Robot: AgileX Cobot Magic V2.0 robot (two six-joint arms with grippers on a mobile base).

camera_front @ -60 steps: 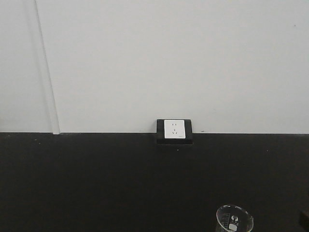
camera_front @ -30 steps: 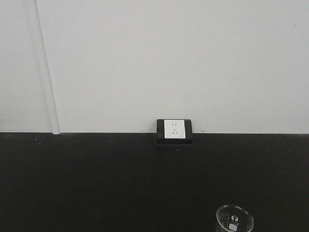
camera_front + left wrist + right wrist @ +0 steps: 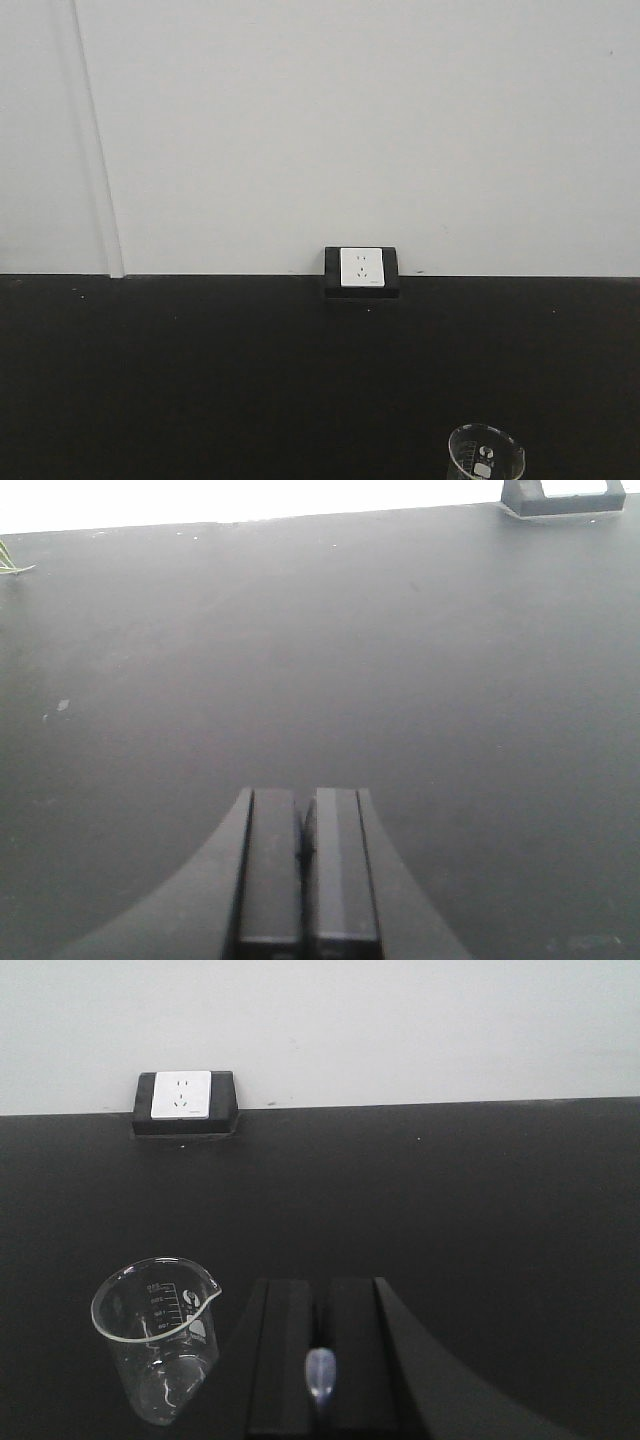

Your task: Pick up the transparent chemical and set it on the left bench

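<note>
You face a plain white wall [image 3: 350, 120] meeting a wide matte black countertop [image 3: 200, 380] along a straight back edge. The counter runs bare to the left and right, so there is plenty of open surface on both sides.

Right gripper [image 3: 322, 1295]: the black flat fingers are nearly together, with only a thin slit between them. They pinch the slim colourless translucent plastic dropper pipette. Left gripper [image 3: 304, 800]: the fingers are pressed together over bare counter and you see nothing held between them. A greenish sliver shows at the left edge of that view, but you cannot tell what it is.

The clear glass beaker with white markings [image 3: 158, 1340] stands upright on the counter, just left of the right gripper's fingers and not touching them. Its spout points towards the fingers.

The white wall socket in a black block housing [image 3: 361, 268] sits at the counter's back edge against the wall, well beyond the beaker.

Only the rounded bulb [image 3: 320, 1373] of the pipette shows, wedged in the slit well back from the fingertips. The rest of it is hidden.
</note>
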